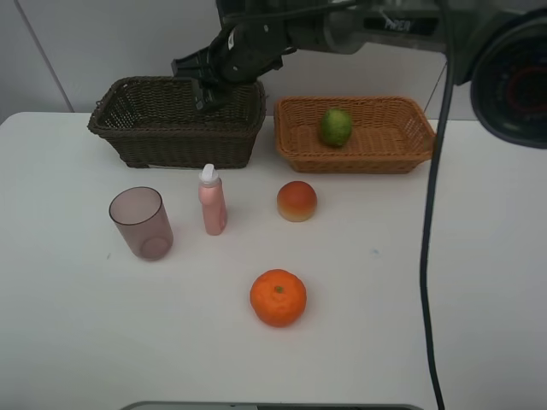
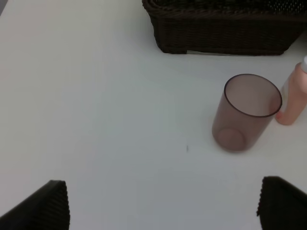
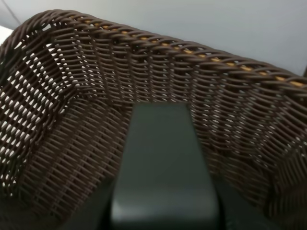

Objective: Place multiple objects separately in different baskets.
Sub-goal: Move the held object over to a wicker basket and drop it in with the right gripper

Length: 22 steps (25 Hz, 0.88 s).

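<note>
My right gripper (image 1: 205, 96) reaches across over the dark brown basket (image 1: 171, 141) and is shut on the dark green pump bottle (image 3: 163, 158), held inside the basket (image 3: 72, 96). A green lime (image 1: 336, 126) lies in the orange-tan basket (image 1: 359, 161). On the table stand the mauve cup (image 1: 141, 222) and the pink white-capped bottle (image 1: 212, 201). The peach-like fruit (image 1: 297, 201) and the tangerine (image 1: 278, 297) lie there too. My left gripper (image 2: 163, 206) is open and empty above the table, short of the cup (image 2: 245, 112).
The white table (image 1: 444, 282) carries everything. The right arm and its black cable (image 1: 427, 239) hang over the right side. The pink bottle (image 2: 293, 98) stands close beside the cup. The dark basket (image 2: 220, 33) lies beyond them in the left wrist view.
</note>
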Each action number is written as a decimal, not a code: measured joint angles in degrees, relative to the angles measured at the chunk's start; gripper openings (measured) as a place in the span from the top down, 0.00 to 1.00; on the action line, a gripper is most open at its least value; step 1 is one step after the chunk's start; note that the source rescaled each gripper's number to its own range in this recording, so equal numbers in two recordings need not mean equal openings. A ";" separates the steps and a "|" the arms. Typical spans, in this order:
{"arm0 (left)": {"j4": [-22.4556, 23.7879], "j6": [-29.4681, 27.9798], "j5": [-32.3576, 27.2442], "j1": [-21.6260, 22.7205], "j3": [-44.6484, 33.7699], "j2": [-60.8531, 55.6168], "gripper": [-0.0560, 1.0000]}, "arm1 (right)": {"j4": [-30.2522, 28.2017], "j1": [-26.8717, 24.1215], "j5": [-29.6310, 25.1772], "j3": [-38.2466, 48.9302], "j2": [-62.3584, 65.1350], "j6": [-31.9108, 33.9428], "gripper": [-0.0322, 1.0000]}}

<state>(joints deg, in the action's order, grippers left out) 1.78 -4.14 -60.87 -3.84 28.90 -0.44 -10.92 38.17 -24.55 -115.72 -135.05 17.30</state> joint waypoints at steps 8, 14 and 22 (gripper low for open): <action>0.00 0.00 0.00 0.00 0.00 0.00 0.00 | 0.20 -0.38 2.21 0.00 -1.98 0.00 0.94; 0.00 0.00 0.00 0.00 0.00 0.00 0.00 | 0.20 -0.64 1.46 0.00 -2.18 0.00 0.94; 0.00 0.00 0.00 0.00 0.00 0.00 0.00 | 0.36 -0.64 0.11 0.00 -2.18 0.00 0.43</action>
<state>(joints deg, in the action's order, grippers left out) 1.78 -4.14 -60.87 -3.84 28.90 -0.44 -10.56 37.53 -24.44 -115.72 -137.24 17.30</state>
